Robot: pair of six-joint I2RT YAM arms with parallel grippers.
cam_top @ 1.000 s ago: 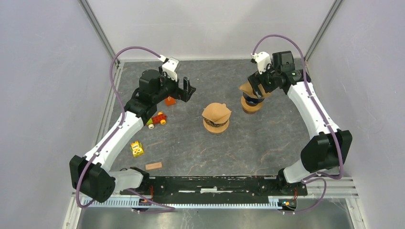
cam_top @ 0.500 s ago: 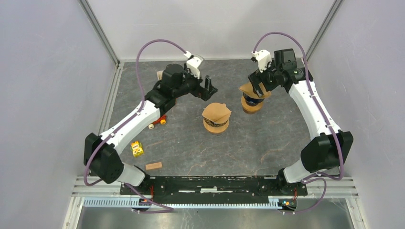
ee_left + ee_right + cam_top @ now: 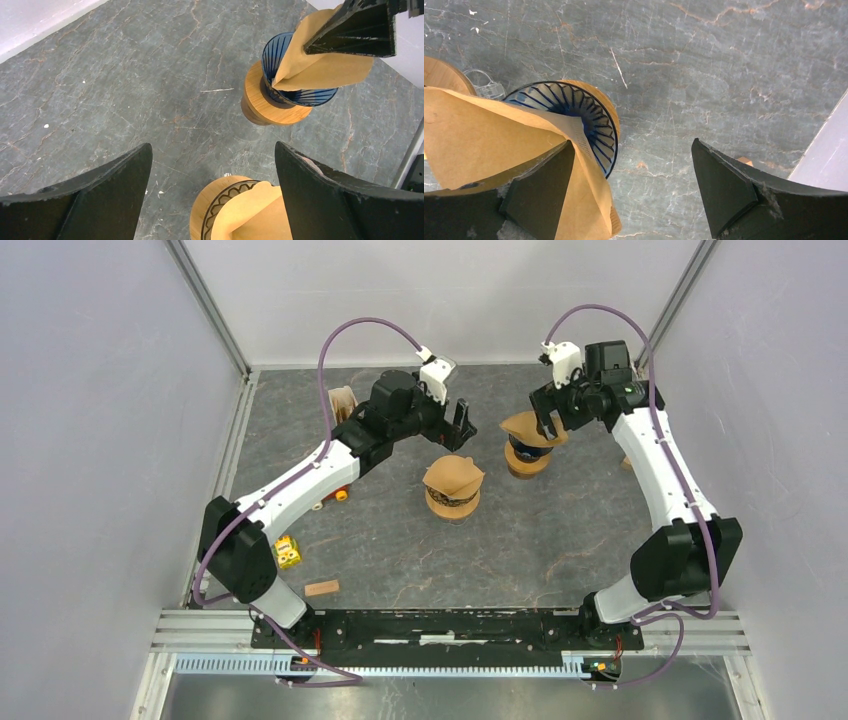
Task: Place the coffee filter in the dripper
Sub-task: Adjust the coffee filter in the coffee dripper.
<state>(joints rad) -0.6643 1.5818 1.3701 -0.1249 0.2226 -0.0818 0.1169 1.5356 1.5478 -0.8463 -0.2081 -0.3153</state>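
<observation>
Right gripper [image 3: 543,423] first: its jaws stand wide apart, clamped on nothing, right of centre in the upper half of the overhead frame. One finger [image 3: 539,200] lies against a brown paper coffee filter [image 3: 484,135], which sits tilted, only partly down in a blue ribbed dripper [image 3: 596,125] on a round wooden base [image 3: 265,107]. Left gripper [image 3: 212,147], equally spread and empty, hangs over a second wood-based dripper [image 3: 452,503] at the frame's centre, with another brown filter [image 3: 453,476] resting in it.
</observation>
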